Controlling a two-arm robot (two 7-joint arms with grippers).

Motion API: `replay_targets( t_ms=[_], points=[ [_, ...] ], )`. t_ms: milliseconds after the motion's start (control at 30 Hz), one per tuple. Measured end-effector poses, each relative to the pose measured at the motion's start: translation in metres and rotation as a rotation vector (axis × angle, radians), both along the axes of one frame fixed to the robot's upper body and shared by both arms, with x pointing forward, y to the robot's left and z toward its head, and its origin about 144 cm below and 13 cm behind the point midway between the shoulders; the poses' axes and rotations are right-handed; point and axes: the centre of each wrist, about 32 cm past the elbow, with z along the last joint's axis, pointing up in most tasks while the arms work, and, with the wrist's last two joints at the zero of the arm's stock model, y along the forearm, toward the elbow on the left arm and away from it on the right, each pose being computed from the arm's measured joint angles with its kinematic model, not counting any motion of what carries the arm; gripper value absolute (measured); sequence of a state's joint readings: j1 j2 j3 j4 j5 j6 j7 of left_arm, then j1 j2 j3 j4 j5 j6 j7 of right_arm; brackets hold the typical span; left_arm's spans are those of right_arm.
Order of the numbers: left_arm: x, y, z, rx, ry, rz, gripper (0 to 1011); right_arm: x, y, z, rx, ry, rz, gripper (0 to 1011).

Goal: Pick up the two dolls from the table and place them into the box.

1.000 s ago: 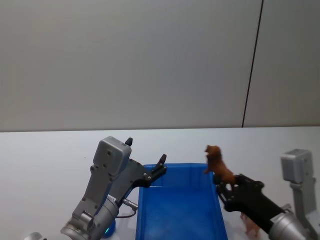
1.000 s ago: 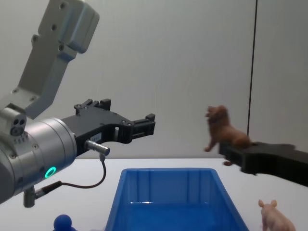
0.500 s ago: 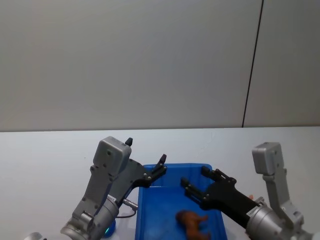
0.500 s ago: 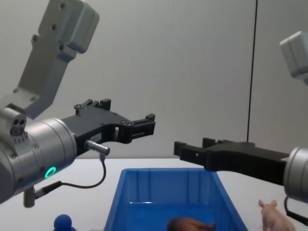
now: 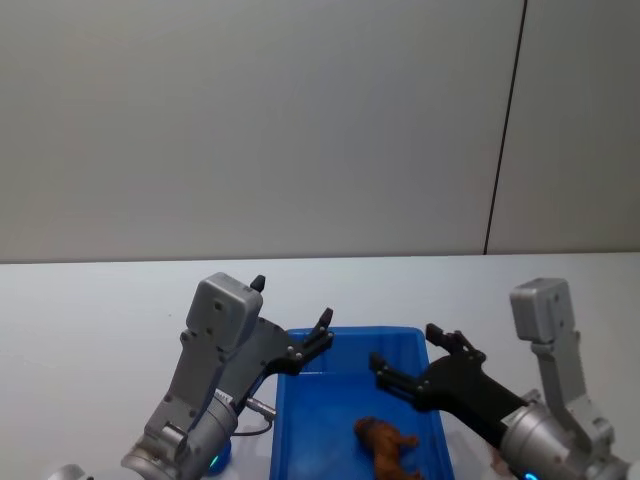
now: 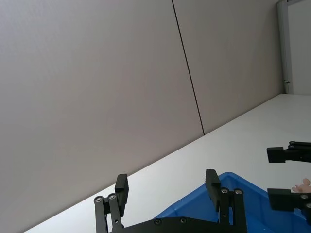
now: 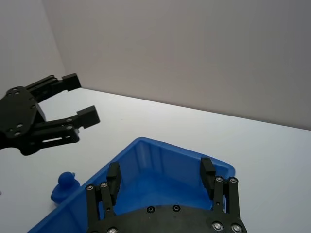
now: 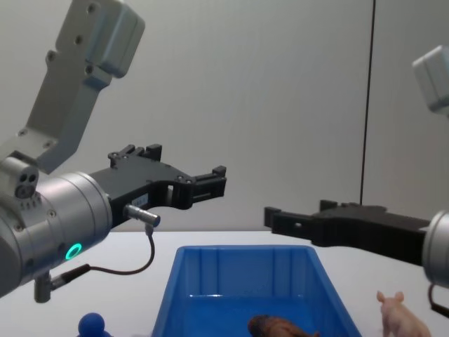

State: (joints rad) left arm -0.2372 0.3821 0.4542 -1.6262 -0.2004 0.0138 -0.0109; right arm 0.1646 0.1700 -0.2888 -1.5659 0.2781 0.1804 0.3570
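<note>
The dark reddish-brown doll (image 5: pixel 388 446) lies on its side on the floor of the blue box (image 5: pixel 350 332), also seen in the chest view as the brown doll (image 8: pixel 277 326) inside the box (image 8: pixel 242 249). My right gripper (image 5: pixel 408 352) hovers open and empty above the box's far right part; its jaws stand wide apart in the right wrist view (image 7: pixel 160 170). The pale pink pig doll (image 8: pixel 401 320) stands on the white table (image 5: pixel 100 320) right of the box. My left gripper (image 5: pixel 305 348) hangs open and empty above the box's far left corner.
A small blue knob-shaped object (image 8: pixel 91 324) sits on the table left of the box, near my left arm. A plain grey wall with a dark vertical seam (image 5: pixel 505 130) stands behind the table. The tabletop stretches bare to the left and behind the box.
My right gripper carried the brown doll over the box rim, opened and dropped it inside. It has since drawn back a little to the right. The left arm has not moved.
</note>
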Motion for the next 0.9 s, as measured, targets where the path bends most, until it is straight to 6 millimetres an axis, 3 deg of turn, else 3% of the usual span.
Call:
replay_targets(
  t_ms=[500,900],
  points=[
    [0.000,0.000,0.000,0.000,0.000,0.000,1001,-0.023,-0.022,0.004,-0.057,0.002,-0.164,1001],
    [0.000,0.000,0.000,0.000,0.000,0.000,1001,-0.043,-0.038,-0.005,-0.109,0.052,-0.279,1001]
  ],
)
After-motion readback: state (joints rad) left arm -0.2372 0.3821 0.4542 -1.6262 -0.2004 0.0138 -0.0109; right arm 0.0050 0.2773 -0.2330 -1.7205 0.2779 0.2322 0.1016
